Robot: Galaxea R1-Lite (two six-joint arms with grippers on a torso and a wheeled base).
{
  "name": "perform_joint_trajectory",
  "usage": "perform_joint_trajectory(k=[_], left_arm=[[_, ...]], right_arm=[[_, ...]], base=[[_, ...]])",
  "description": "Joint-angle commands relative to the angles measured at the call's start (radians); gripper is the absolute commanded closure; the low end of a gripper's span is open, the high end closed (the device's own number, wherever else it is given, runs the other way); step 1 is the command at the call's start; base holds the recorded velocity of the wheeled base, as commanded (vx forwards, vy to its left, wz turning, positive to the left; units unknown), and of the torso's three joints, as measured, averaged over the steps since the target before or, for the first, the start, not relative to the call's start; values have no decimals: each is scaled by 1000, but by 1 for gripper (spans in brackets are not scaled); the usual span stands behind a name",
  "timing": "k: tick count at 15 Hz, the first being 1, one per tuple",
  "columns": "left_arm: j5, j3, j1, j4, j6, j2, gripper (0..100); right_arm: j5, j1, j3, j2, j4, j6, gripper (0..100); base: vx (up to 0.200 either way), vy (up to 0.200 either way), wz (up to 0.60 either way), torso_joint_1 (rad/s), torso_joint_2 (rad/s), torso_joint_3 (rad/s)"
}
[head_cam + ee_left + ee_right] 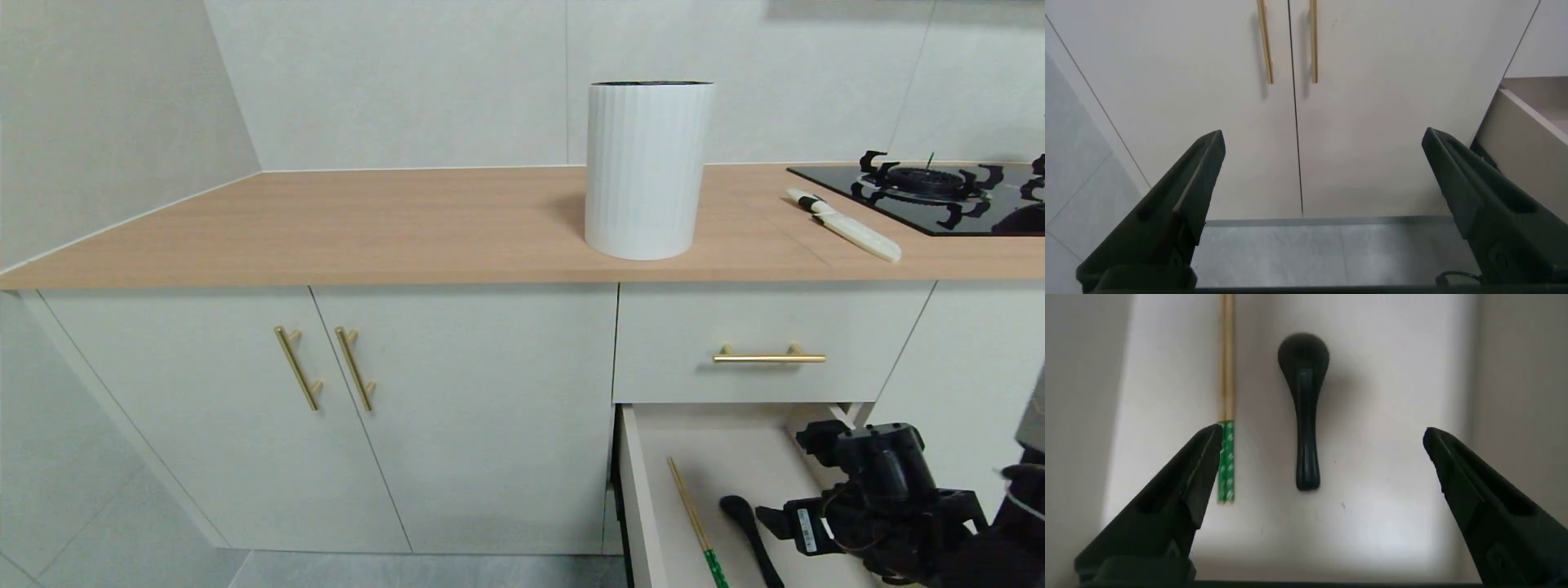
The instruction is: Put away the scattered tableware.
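While my left gripper (1320,140) hangs low in front of the cabinet doors (1372,98), spread wide with nothing between its fingers, I leave it out of this step. Further along, the white ribbed container (647,167) stands upright on the countertop (367,229), near its front edge. Below it and to the right, the lower drawer (639,490) is pulled out. The chopsticks (1228,376) lie along its left side, and the black spoon (1305,400) is just beside them, not touching. My right gripper (1321,434) hovers over that drawer, fully spread and holding nothing, with the spoon below it.

I judge those two pieces stowed, so the job now is the white knife (845,224). It lies on the countertop well to the right of the container, just beside the stove (922,196). To do it well I would lift straight up out of the drawer before swinging, keeping clear of the closed upper drawer's handle (769,356). Then I would come down on the knife across its width at mid-length and close squarely so it cannot pivot.
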Motion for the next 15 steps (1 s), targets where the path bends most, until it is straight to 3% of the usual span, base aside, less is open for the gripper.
perform_joint_trajectory(k=[1, 3, 5, 11, 15], left_arm=[[0, 0, 0, -2, 0, 0, 0], [0, 0, 0, 0, 0, 0, 0], [0, 0, 0, 0, 0, 0, 0], [0, 0, 0, 0, 3, 0, 0], [0, 0, 0, 0, 3, 0, 0]], right_arm=[[5, 11, -68, -278, 226, 0, 0], [9, 42, -107, -387, 384, 3, 0], [9, 65, -115, -437, 433, 3, 0], [8, 92, -115, -470, 466, 3, 0], [8, 92, -114, -471, 466, 3, 0]], base=[[0, 0, 0, 0, 0, 0], [0, 0, 0, 0, 0, 0], [0, 0, 0, 0, 0, 0], [0, 0, 0, 0, 0, 0], [-200, 0, 0, 4, 4, 2]])
